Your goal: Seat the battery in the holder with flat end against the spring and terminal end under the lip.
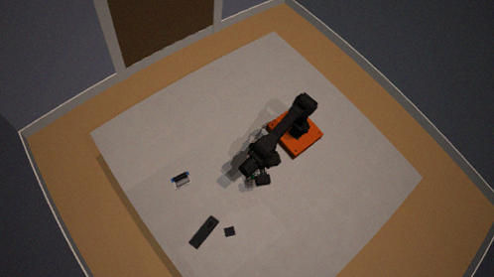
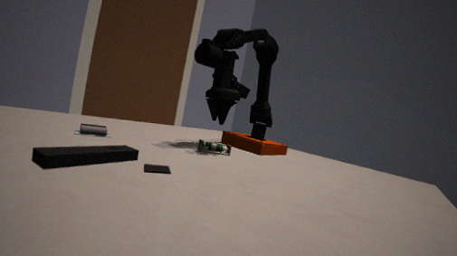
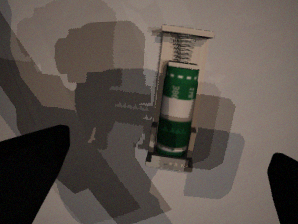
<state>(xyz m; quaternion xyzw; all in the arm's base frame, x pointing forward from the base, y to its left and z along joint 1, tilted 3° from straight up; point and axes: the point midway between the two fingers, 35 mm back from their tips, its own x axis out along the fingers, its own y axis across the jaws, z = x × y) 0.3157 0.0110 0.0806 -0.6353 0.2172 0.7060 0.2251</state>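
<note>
The green and white battery (image 2: 214, 146) (image 3: 178, 107) lies in the pale holder (image 2: 229, 150) (image 3: 200, 33), lined up along it. In the wrist view its upper end meets the coiled spring (image 3: 182, 47), and its lower end is at the lip end (image 3: 170, 162). Whether that end is fully under the lip I cannot tell. My gripper (image 2: 218, 121) (image 3: 173, 151) is wide open and empty, well above the holder, with one finger out to each side and touching neither battery nor holder. In the top view the arm partly hides the holder.
A long black block (image 1: 203, 232) (image 2: 85, 156) and a small flat black square (image 1: 229, 231) (image 2: 157, 169) lie on the table. A grey cylinder-like thing (image 2: 93, 129) sits on a small base farther left. The arm stands on an orange base (image 1: 295, 147) (image 2: 273, 148).
</note>
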